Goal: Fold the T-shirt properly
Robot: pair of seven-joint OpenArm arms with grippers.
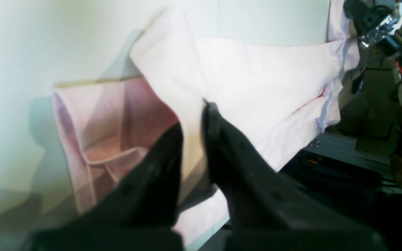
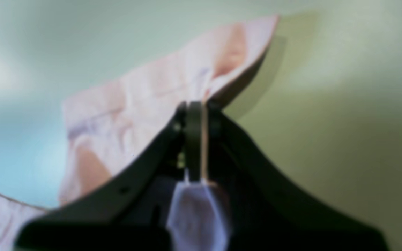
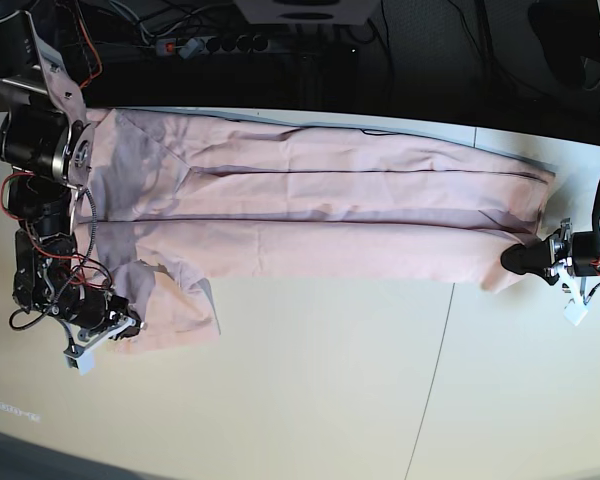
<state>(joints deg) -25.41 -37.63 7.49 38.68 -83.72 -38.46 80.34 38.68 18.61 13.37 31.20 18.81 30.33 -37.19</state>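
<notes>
The pale pink T-shirt (image 3: pixel 310 200) lies stretched in a long band along the far side of the white table (image 3: pixel 320 380), with lengthwise folds. My left gripper (image 3: pixel 520 259) is at the band's right end, shut on a raised fold of the cloth (image 1: pixel 257 76); in the left wrist view the fabric runs up between the black fingers (image 1: pixel 201 104). My right gripper (image 3: pixel 120 325) is at the near left corner of the shirt. In the blurred right wrist view its jaws (image 2: pixel 201 104) are pressed together on an edge of pink cloth (image 2: pixel 134 101), with a tuft showing behind them.
A power strip (image 3: pixel 210 45) and cables lie behind the table's far edge. The right arm's motors and wires (image 3: pixel 40 200) stand over the shirt's left end. A metal frame rail (image 1: pixel 344 148) runs beyond the table edge.
</notes>
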